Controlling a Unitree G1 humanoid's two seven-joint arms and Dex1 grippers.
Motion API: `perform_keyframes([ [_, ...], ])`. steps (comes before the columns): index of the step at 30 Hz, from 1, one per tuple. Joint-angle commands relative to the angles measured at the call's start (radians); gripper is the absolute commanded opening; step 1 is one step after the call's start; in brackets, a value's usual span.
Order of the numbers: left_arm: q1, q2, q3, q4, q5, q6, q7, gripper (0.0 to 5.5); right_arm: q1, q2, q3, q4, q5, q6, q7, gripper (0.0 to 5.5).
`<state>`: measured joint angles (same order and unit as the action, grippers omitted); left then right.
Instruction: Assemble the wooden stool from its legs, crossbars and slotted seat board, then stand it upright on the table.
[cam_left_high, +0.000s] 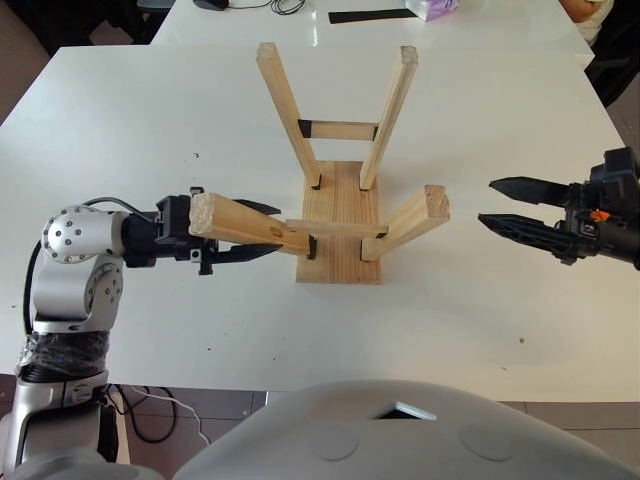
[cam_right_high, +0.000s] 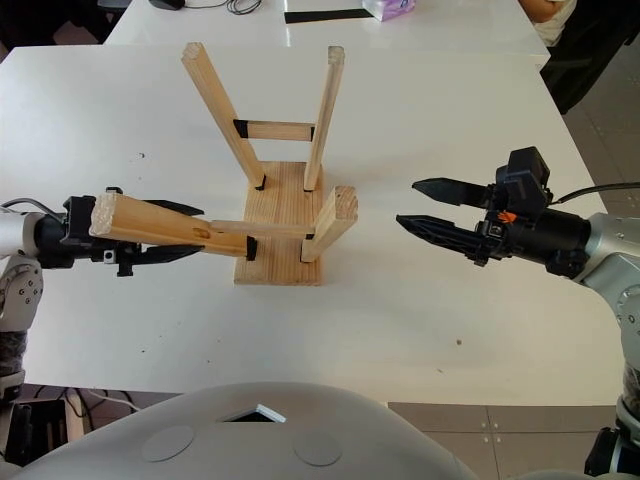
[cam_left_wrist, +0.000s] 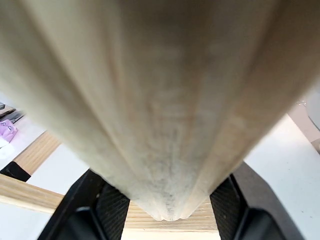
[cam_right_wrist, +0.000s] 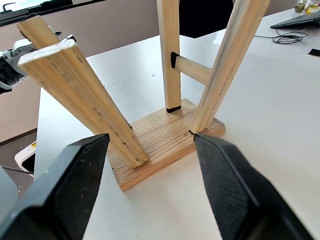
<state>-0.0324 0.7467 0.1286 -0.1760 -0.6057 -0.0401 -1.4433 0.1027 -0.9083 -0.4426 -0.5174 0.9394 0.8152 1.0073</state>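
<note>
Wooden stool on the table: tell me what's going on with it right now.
The stool sits upside down, its seat board flat on the white table and its legs sticking up. The left gripper has its fingers closed around the near left leg. The right gripper hangs open beside the near right leg, touching nothing. The stool is not yet stood upright.

silver arms (cam_left_high: 72, 242), black right gripper (cam_right_high: 407, 203), orange tab (cam_right_high: 508, 216)

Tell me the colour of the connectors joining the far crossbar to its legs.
The connectors are black, clearest in the left eye view.
</note>
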Motion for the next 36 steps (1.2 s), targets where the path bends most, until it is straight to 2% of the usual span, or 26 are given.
perform_keyframes([
  [1,-0.016,0.012,-0.022,0.039,0.030,-0.013,-0.024,2.05,-0.017,-0.018,0.005,-0.007,0.003,-0.007,0.001,3.12],
  [8,-0.008,0.022,-0.057,0.050,0.024,0.003,-0.055,2.05,-0.016,-0.019,0.011,-0.018,0.005,-0.002,-0.004,3.12],
  [16,0.016,0.092,-0.069,0.000,-0.028,0.106,-0.105,2.05,-0.011,-0.016,-0.002,-0.032,0.013,0.005,-0.022,3.12],
  [25,0.008,0.073,-0.079,0.000,-0.002,0.108,-0.068,2.05,-0.005,-0.008,-0.008,-0.081,0.051,0.017,-0.054,3.12],
  [36,0.028,0.082,-0.094,-0.099,0.000,0.116,-0.030,2.05,0.022,-0.026,-0.093,-0.177,0.300,0.068,-0.094,3.12],
])
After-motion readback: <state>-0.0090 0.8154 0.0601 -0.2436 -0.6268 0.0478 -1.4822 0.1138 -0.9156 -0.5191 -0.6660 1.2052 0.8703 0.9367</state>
